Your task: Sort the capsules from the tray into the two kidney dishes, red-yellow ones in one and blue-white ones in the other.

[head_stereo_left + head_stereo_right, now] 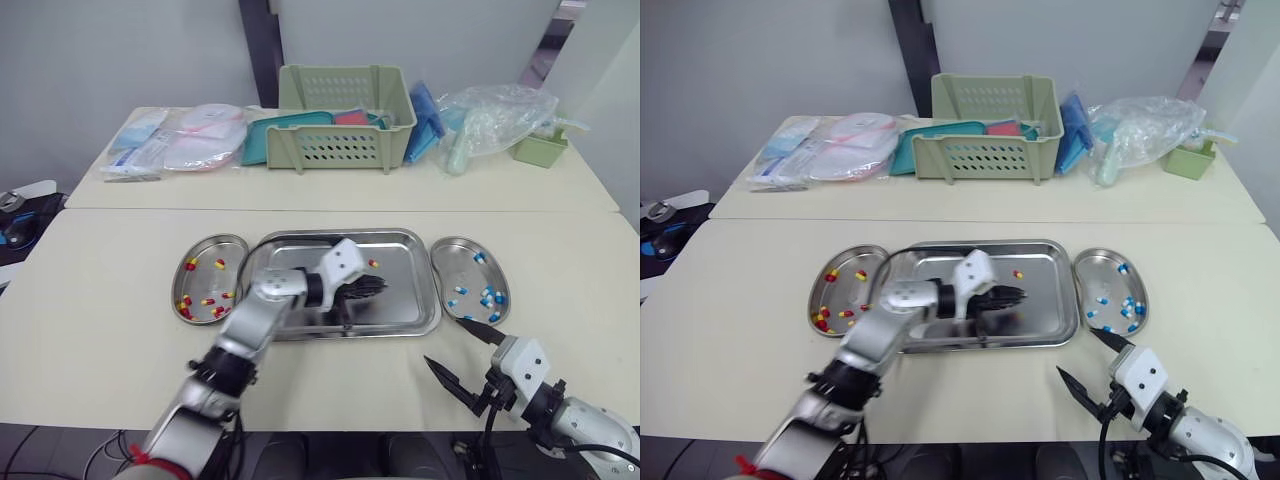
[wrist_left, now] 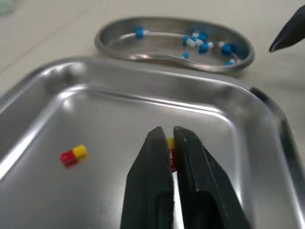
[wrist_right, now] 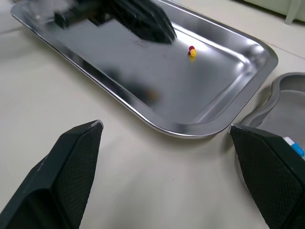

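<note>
Though small, capsule (image 2: 170, 145) between left jaws

**One Tray (image 1: 405, 295) Being Watched Fourfold**

Both eye views are being aimed forward and down from the head, the whole tray and both kidney dishes (image 1: 208, 248) being taken in. The tray floor is being viewed closely by the left wrist camera, facing the blue-white dish (image 2: 114, 47). Its corner is being viewed low by the right wrist camera. One loose red-yellow capsule (image 3: 192, 51) is being shared by all.
</note>
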Robot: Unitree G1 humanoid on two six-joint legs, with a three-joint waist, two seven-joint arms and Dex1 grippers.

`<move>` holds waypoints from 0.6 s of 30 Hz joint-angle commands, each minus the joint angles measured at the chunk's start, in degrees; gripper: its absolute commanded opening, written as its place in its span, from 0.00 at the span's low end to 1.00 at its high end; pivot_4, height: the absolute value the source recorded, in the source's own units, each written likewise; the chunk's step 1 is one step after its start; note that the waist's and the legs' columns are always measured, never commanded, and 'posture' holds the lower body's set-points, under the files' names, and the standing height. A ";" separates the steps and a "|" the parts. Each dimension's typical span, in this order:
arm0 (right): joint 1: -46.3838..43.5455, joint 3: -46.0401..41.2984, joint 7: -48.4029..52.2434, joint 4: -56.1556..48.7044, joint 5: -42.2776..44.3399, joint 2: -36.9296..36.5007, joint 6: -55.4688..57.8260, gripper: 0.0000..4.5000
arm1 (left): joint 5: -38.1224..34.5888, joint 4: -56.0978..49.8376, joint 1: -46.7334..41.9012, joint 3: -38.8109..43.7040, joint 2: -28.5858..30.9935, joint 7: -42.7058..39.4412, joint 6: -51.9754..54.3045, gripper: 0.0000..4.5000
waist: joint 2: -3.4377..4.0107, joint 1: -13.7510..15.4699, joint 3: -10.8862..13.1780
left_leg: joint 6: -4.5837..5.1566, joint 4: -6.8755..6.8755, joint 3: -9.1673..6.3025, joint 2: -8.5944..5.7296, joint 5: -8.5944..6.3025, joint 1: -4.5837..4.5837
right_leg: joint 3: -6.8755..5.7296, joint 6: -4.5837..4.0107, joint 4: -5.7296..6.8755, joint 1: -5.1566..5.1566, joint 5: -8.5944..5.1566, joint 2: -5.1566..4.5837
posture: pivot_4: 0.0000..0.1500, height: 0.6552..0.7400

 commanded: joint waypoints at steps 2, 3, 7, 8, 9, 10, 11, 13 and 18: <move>-2.74 1.28 2.63 -2.59 1.78 -1.73 -0.21 1.00 | -5.42 -13.63 5.43 7.68 5.42 2.69 9.23 0.00 | 0.07 0.23 -0.05 | 0.01 0.03 0.02 -0.02 0.00 0.03 | 0.01 0.00 0.00 0.05 0.00 -0.02 | 1.00 1.00; -3.75 1.94 3.74 -2.49 2.20 -2.43 -0.01 1.00 | -6.50 -15.79 7.08 10.17 6.52 3.89 11.33 0.00 | 0.07 0.24 -0.05 | 0.01 0.05 0.01 -0.02 -0.01 0.03 | 0.00 0.00 0.01 0.06 0.00 -0.02 | 1.00 1.00; -8.36 4.65 8.79 -1.02 3.91 -5.59 0.15 1.00 | -9.05 -20.40 12.90 19.67 9.37 9.03 15.58 0.00 | 0.03 0.27 -0.03 | 0.02 0.03 -0.02 -0.02 -0.01 0.01 | -0.03 0.00 -0.01 0.05 0.00 -0.02 | 1.00 1.00; -9.25 5.02 9.36 -0.66 4.27 -5.91 0.24 1.00 | -9.50 -20.83 13.78 20.96 9.70 9.94 16.27 0.00 | 0.02 0.27 -0.02 | 0.02 0.04 -0.03 -0.02 -0.01 0.01 | -0.04 0.00 -0.01 0.05 0.00 -0.02 | 1.00 1.00; -11.09 5.87 10.27 -0.14 4.80 -6.15 0.54 1.00 | -9.80 -21.21 15.52 23.45 10.14 11.13 16.71 0.00 | 0.02 0.28 -0.02 | 0.02 0.03 -0.03 -0.02 -0.01 0.01 | -0.04 0.00 -0.01 0.05 0.00 -0.02 | 1.00 1.00; -12.76 6.64 11.02 0.32 5.27 -6.27 0.88 1.00 | -10.32 -21.49 16.95 25.86 10.16 12.47 17.46 0.00 | 0.00 0.27 -0.03 | 0.02 0.04 -0.03 -0.02 -0.01 0.01 | -0.04 0.00 -0.01 0.05 0.00 -0.02 | 1.00 1.00; -14.28 7.37 11.71 0.76 5.70 -6.37 1.22 1.00 | -10.55 -21.72 18.39 27.83 10.38 13.46 17.58 0.00 | 0.00 0.25 -0.03 | 0.02 0.04 -0.03 -0.02 -0.01 0.01 | -0.04 0.00 -0.02 0.05 0.00 -0.02 | 1.00 1.00; -17.32 8.95 12.71 1.59 6.40 -6.15 2.18 1.00 | -11.21 -22.35 21.31 31.71 10.28 15.53 18.05 0.00 | -0.02 0.24 -0.01 | 0.02 0.03 -0.03 -0.02 -0.01 0.02 | -0.03 0.00 -0.02 0.04 0.00 -0.03 | 1.00 1.00; -21.96 12.12 13.41 4.53 6.20 -4.70 3.17 1.00 | -11.00 -21.51 24.79 35.71 8.82 21.19 17.11 0.00 | -0.09 0.42 -0.01 | 0.01 0.04 -0.04 -0.01 -0.01 0.00 | -0.04 0.00 -0.02 0.03 0.00 -0.03 | 1.00 1.00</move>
